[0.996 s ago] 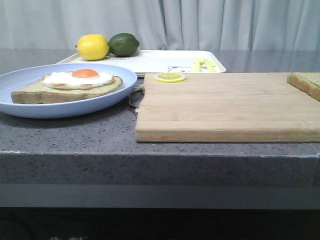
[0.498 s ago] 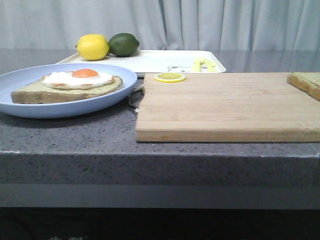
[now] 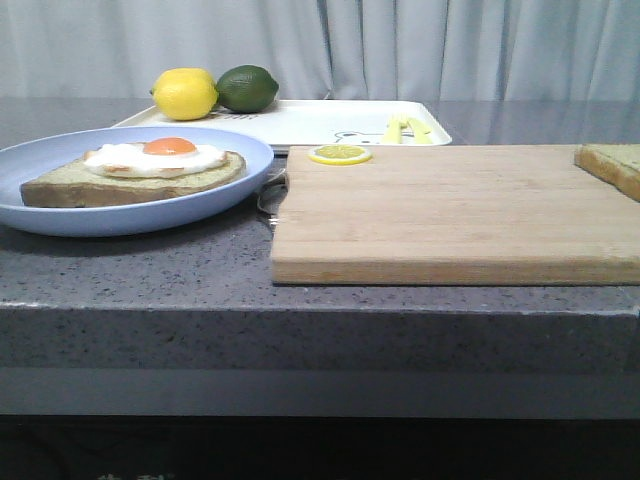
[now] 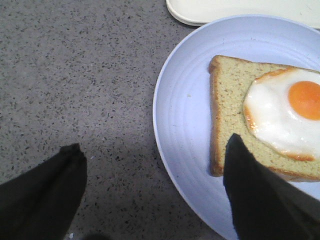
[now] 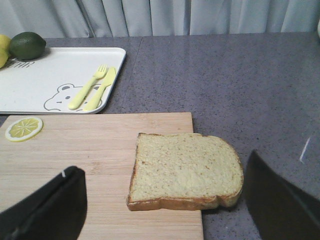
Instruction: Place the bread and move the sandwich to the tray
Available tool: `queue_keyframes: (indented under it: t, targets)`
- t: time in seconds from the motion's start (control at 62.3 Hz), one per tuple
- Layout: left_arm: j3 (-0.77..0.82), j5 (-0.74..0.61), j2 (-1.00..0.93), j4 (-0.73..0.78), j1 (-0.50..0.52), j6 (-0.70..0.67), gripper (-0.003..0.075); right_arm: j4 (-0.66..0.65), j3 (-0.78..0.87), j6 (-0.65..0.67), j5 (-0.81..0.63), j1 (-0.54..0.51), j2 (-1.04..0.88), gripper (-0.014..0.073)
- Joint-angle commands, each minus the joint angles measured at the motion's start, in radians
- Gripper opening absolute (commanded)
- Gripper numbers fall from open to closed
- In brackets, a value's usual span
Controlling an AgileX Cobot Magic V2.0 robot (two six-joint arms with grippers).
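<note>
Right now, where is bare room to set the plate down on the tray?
The tray is bare across its middle, between the lime at one end and the fork and knife at the other. Only those ends are crowded.

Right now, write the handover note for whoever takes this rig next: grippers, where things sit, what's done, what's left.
Left gripper: open, empty, over the near rim of the blue plate.
Right gripper: open, empty, poised over the bread.
The bread lies flat at the right end of the cutting board, one edge overhanging the counter.
The sandwich is only one slice with a fried egg, on the plate at front left.
The tray sits at the back, holding a fork and knife; a lemon and lime sit at its far left edge.
Done: nothing.
Left: bread onto the egg, then the sandwich to the tray.
</note>
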Motion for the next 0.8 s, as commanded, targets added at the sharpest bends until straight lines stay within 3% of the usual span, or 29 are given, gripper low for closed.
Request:
queue_keyframes:
  t: [0.0, 0.289, 0.418, 0.787]
  targets:
    - [-0.039, -0.052, -0.014, -0.012, -0.009, 0.004, 0.0545, -0.005, -0.032, -0.01, -0.067, -0.003, 0.011, 0.0641]
    - [-0.039, -0.05, -0.014, -0.012, -0.009, 0.004, 0.0545, -0.006, -0.032, -0.01, -0.045, -0.003, 0.025, 0.0641]
    - [-0.039, -0.05, -0.014, -0.012, -0.009, 0.004, 0.0545, -0.008, -0.047, 0.018, -0.032, -0.021, 0.144, 0.0641]
    - [-0.039, -0.054, -0.014, -0.008, -0.009, 0.004, 0.0545, 0.059, -0.328, 0.046, 0.009, -0.274, 0.634, 0.0641]
